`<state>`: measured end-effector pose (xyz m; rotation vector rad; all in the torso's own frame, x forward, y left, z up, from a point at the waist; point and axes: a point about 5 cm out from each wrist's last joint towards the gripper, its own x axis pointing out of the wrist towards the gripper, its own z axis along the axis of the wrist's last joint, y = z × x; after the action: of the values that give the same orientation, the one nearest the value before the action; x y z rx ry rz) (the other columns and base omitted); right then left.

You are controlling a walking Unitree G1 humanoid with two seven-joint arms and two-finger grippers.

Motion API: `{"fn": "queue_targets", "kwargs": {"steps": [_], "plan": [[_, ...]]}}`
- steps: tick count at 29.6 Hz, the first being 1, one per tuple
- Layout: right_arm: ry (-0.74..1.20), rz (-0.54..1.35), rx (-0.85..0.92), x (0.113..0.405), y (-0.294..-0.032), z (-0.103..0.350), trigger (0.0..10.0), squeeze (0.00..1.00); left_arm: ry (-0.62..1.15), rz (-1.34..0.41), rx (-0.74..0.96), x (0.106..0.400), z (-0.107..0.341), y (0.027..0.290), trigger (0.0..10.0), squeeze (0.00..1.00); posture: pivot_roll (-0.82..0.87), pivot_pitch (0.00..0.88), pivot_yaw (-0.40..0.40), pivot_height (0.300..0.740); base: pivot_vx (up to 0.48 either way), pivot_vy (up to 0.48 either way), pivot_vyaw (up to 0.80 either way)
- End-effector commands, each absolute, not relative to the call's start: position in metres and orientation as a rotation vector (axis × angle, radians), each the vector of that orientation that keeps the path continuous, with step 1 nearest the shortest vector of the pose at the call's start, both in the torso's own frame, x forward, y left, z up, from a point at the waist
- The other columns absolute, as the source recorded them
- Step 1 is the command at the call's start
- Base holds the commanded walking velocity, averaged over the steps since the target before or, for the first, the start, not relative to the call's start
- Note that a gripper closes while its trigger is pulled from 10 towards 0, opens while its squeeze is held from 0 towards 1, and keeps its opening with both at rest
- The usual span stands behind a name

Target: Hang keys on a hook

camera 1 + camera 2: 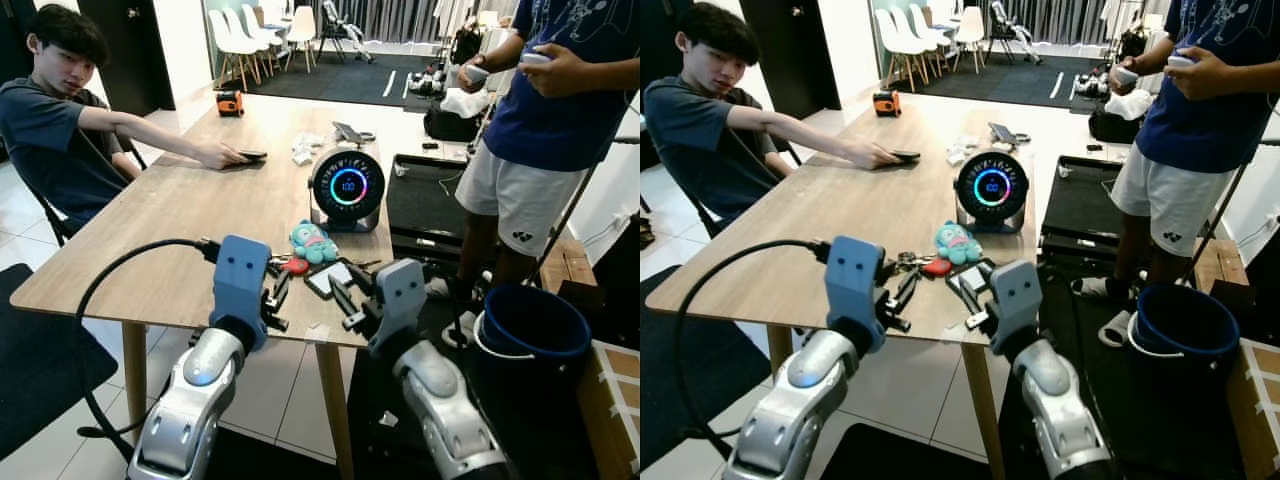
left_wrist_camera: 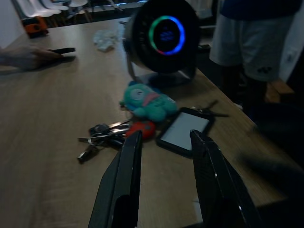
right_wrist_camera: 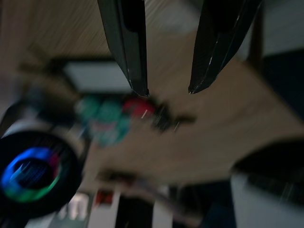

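Observation:
A bunch of keys (image 1: pixel 280 266) with a red tag (image 2: pixel 142 128) and a teal plush toy (image 1: pixel 313 243) lies on the wooden table (image 1: pixel 190 230), near its front right edge. My left gripper (image 1: pixel 277 290) is open. It hovers just short of the keys, and in the left wrist view its fingers (image 2: pixel 124 180) frame the red tag and a phone (image 2: pixel 184 130). My right gripper (image 1: pixel 350 287) is also open and hangs over the table's front edge beside the phone. Its blurred wrist view looks past the fingertips (image 3: pixel 137 80) at the keys (image 3: pixel 161 118).
A round speaker with a glowing ring (image 1: pixel 347 188) stands behind the plush. A seated person (image 1: pixel 60 120) reaches across the table at the left. A standing person (image 1: pixel 545 130) is at the right, beside a blue bucket (image 1: pixel 535 320) and a black case (image 1: pixel 430 200).

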<state>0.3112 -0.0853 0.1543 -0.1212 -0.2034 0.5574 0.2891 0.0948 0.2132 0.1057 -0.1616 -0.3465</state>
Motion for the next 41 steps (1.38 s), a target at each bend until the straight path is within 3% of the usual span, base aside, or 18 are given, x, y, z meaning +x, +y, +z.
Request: {"fn": "queue_targets", "kwargs": {"steps": [1, 13, 21, 34, 41], "plan": [[-0.145, 0.578, -0.134, 0.308, -0.084, 0.144, 10.0, 0.0, -0.153, -0.364, 0.112, 0.289, 0.212, 0.09, 10.0, 0.0, 0.15, 0.182, 0.048, 0.74, 0.0, 0.0, 0.0], [-0.044, 0.562, -0.079, 0.315, -0.102, 0.139, 10.0, 0.0, -0.181, -0.369, 0.112, 0.29, 0.226, 0.09, 10.0, 0.0, 0.17, 0.224, 0.07, 0.74, 0.0, 0.0, 0.0], [-0.125, 0.458, 0.0, 0.323, -0.112, 0.157, 10.0, 0.0, -0.178, -0.388, 0.11, 0.292, 0.228, 0.081, 10.0, 0.0, 0.15, 0.211, 0.078, 0.74, 0.0, 0.0, 0.0], [-0.204, 0.409, 0.0, 0.319, -0.103, 0.164, 10.0, 0.0, -0.192, -0.358, 0.108, 0.299, 0.228, 0.087, 10.0, 0.0, 0.12, 0.181, 0.068, 0.74, 0.0, 0.0, 0.0], [-0.208, 0.407, 0.002, 0.323, -0.101, 0.166, 10.0, 0.0, -0.198, -0.35, 0.112, 0.298, 0.228, 0.087, 10.0, 0.0, 0.13, 0.183, 0.061, 0.74, 0.429, 0.0, 0.0]]}}
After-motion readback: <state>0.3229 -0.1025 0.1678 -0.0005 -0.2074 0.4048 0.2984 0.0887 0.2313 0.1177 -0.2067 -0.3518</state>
